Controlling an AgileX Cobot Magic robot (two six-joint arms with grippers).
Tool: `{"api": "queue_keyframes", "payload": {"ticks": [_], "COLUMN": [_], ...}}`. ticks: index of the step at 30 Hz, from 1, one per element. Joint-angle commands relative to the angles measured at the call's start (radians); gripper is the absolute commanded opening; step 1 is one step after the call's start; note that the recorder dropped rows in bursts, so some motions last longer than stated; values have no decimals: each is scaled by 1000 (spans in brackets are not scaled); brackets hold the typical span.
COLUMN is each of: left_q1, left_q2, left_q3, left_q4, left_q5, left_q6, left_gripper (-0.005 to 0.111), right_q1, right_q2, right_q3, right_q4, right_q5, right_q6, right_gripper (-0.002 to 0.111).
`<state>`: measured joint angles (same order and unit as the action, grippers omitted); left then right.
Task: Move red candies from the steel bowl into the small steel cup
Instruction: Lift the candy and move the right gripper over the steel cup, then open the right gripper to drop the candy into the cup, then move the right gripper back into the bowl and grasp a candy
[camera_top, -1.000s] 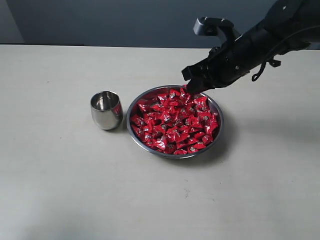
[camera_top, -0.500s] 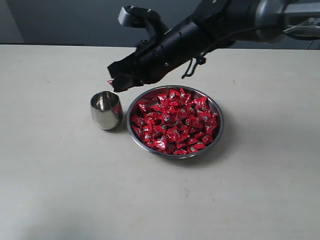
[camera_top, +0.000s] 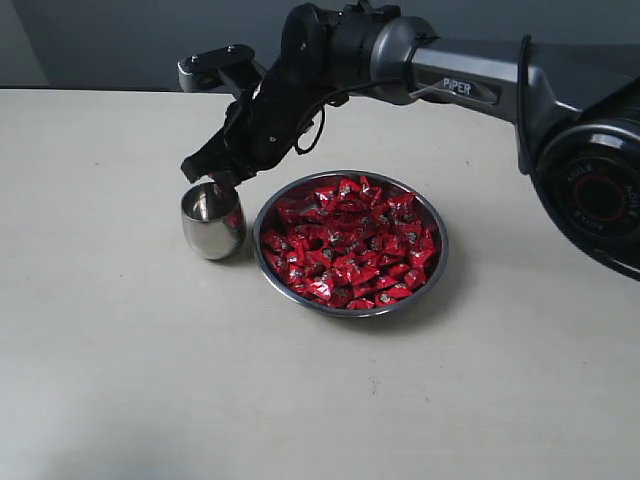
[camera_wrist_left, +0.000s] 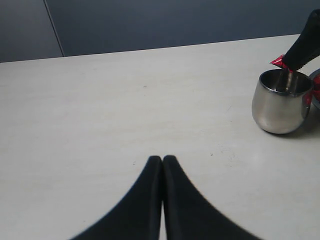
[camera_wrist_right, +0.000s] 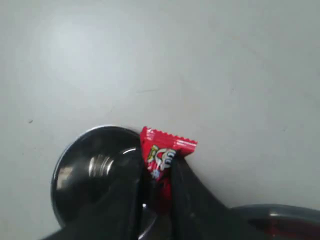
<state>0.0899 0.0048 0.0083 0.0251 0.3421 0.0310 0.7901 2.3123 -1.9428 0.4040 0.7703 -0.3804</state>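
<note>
1. The right gripper is clenched on one wrapped candy, a shiny red piece with a crimped edge, pinched between its two black fingers.
2. This gripper hangs directly over the small steel cup, its tips just above the cup's open mouth. The wrapped candy sits over the cup's rim, not down inside it.
3. The cup stands upright on the pale table. Its polished inside shows only reflections, so I cannot tell what lies in it.
4. The steel bowl stands just beside the cup, on the side from which the right arm reaches. Bowl and cup do not touch.
5. The red candies lie heaped in that bowl, covering its floor nearly to the rim; none lies on the table around the cup.
6. The left gripper is well apart from the cup, well above bare table, its two dark fingers pressed together with nothing between them.
</note>
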Motion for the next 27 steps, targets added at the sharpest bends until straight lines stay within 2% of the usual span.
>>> {"api": "queue_keyframes", "payload": {"ticks": [1,7,9,18,27], "left_q1": [-3,-3,-3,-3,-3], "left_q2": [-5,-5,-5,-5,-5], "left_q3": [-8,-8,-8,-8,-8], "left_q4": [2,2,2,2,2], "left_q5": [-6,-6,-6,-6,-6], "left_q6": [-2,-2,-2,-2,-2], "left_gripper": [0,0,0,0,0], "right_q1": [0,0,0,0,-59], "right_q2": [24,30,25,-44,-134], "right_q3": [-39,-39,-39,-68,-75], "right_q4": [11,21,17,-45,-172], "right_q5": [40,104,108,117,282], "right_q6": [16,16,16,16,122], "right_gripper": [3,28,32,32,32]}}
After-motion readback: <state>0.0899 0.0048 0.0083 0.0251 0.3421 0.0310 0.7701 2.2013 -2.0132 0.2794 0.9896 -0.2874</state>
